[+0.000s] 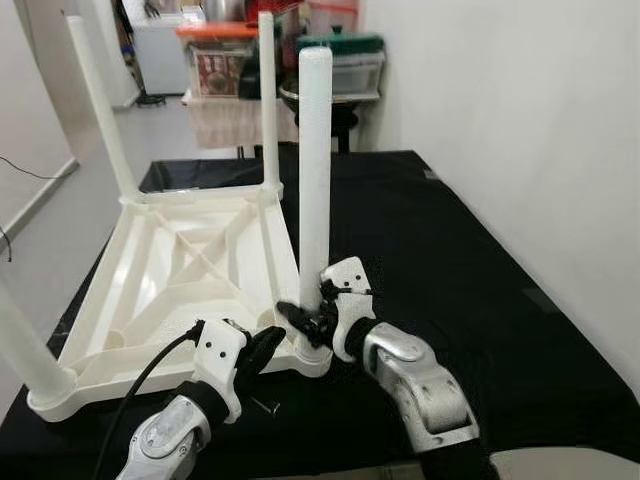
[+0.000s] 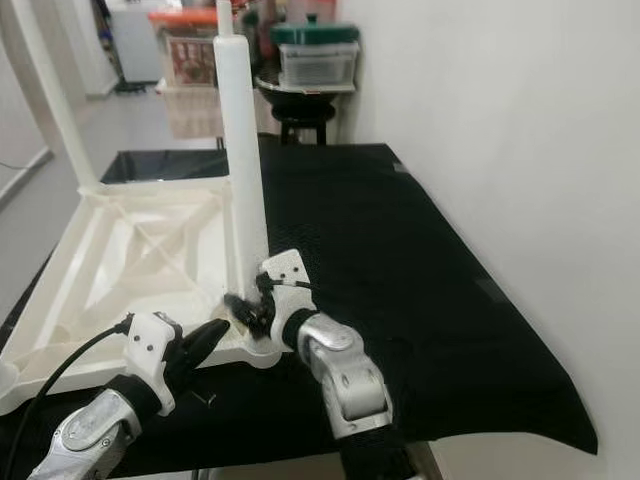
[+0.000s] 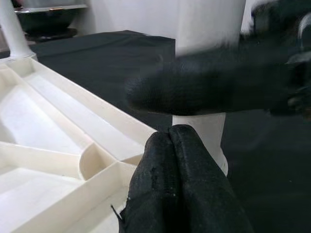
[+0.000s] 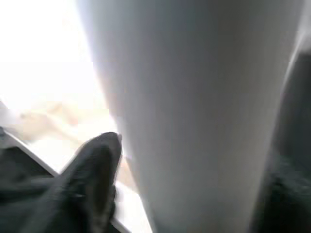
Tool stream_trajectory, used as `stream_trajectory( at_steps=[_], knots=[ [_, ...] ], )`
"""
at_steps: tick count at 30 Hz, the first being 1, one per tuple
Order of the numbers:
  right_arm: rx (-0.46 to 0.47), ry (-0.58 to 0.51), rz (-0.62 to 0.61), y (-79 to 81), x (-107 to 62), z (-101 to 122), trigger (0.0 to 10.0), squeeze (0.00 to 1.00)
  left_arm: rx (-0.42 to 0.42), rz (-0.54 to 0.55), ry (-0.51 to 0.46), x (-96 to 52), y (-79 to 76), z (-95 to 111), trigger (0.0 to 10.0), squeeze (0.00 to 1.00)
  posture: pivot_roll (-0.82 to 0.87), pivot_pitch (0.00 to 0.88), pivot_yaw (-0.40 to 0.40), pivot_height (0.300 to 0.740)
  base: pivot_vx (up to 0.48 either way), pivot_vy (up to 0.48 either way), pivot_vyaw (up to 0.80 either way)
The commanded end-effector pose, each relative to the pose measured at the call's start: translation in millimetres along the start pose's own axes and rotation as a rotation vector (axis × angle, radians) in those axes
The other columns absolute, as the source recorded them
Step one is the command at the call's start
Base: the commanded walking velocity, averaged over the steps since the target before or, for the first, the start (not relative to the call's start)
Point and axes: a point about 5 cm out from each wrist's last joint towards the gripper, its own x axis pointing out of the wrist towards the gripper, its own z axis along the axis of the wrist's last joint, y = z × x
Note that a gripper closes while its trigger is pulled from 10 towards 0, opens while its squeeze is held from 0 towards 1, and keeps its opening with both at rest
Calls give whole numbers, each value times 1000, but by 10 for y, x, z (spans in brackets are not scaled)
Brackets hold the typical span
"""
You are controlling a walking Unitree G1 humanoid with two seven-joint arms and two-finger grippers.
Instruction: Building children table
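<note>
On the black cloth: a white plastic table top (image 1: 190, 270) is laid upside down, with its legs pointing up.
Near leg: a white leg (image 1: 314, 190) is stood upright in the corner socket (image 1: 305, 355) at 4 o'clock of the table top.
Right gripper: the right gripper (image 1: 305, 318) is seen low on this leg, just above the socket. Its two black fingers are spread around the leg, one on each side, and the leg is held between them.
Left gripper: the left gripper (image 1: 268, 345) is found at 9 o'clock of the socket, its tips close to the table's edge. Its fingers (image 3: 177, 170) are pressed together and nothing is held.
Other legs: three more legs (image 1: 268, 100) are stood up, at the two far corners and the near-left corner.
</note>
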Motion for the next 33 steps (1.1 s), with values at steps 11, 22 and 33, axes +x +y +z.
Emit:
stream_trajectory(
  at_steps=[11, 22, 33],
  knots=[
    [-109, 92, 260, -392, -9, 41, 10000, 0, 0, -2, 7, 1, -42, -40, 10000, 0, 67, 0, -66, 740, 0, 0, 0],
    [-37, 31, 293, -656, -51, 168, 0, 0, -1, -4, 4, -12, -74, -43, 10000, 0, 63, 0, -72, 740, 0, 0, 0],
    [-20, 8, -114, -540, -41, -71, 0, 0, 5, -17, -3, -62, -70, -21, 10000, 0, 42, 0, -47, 740, 0, 0, 0]
  ],
)
